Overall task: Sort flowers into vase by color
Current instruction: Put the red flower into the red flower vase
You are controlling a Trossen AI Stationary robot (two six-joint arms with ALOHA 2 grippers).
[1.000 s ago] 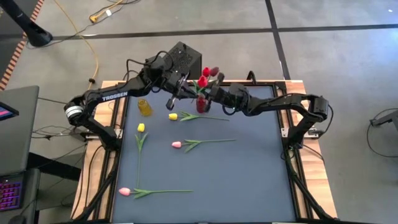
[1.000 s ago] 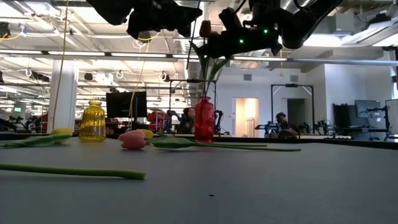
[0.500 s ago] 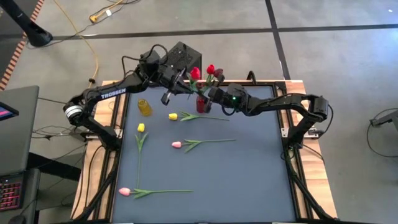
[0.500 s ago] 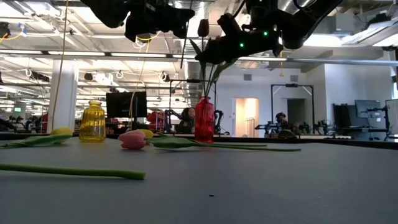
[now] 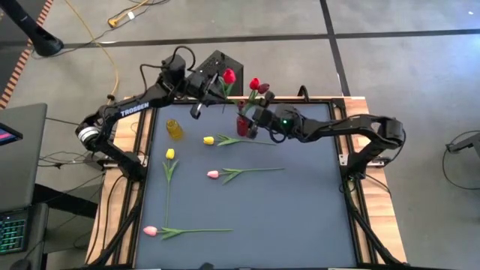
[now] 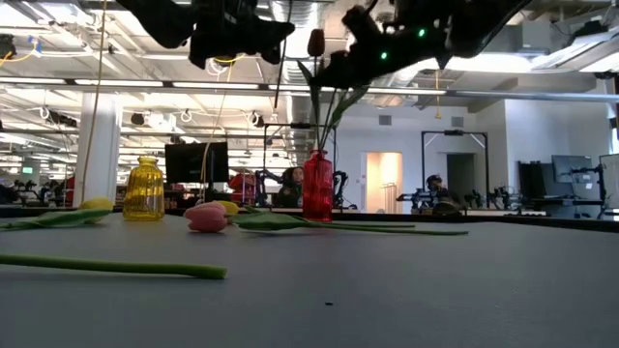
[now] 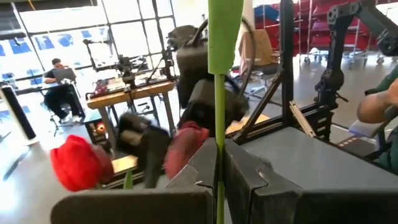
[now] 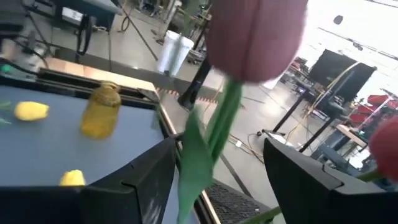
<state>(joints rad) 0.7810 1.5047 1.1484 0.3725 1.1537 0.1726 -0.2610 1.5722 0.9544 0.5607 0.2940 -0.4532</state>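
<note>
Left hand (image 5: 201,96) gripping red tulip (image 5: 228,76) stem beside red vase (image 5: 243,124); right hand (image 5: 252,120) open (letting go of stems). Best lowered vertically.

Two matte black jointed arms, built of slim tubular links and bulkier rounded joint housings. On the left black arm (image 5: 131,114): white "TROSSEN" lettering along the forearm link, a silver-grey ring at the joint near the base, thin black cables looping above the wrist. On the right black arm (image 5: 341,127): a small green indicator light near the wrist, a rounded elbow housing. Left gripper (image 7: 217,174): flat dark grey fingers with notched, stepped inner edges. Right gripper (image 8: 217,180): broad matte black fingers with angled outer edges.
</note>
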